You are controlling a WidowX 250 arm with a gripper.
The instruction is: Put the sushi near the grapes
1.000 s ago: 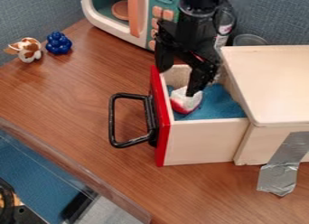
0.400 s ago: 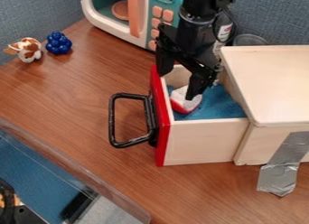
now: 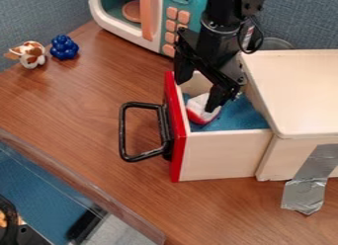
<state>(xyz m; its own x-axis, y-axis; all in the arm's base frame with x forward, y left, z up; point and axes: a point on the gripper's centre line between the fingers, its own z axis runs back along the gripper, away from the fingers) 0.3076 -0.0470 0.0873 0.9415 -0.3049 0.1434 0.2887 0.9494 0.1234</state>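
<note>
In your view, the grapes [image 3: 64,47] sat on the table [image 3: 86,110] at the far left, with a toy animal [image 3: 31,55] just left of them. To their right stood a toy microwave [image 3: 125,34], behind the open drawer [image 3: 221,155]. You had the sushi [image 3: 197,104] inside that drawer, on a cloth [image 3: 239,115]. The drawer's handle [image 3: 123,133] faced left; its cabinet [image 3: 304,91] stood right, a cup [image 3: 278,43] behind it.

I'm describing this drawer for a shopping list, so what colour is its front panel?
The front panel is red, seen best in the camera view.
</note>
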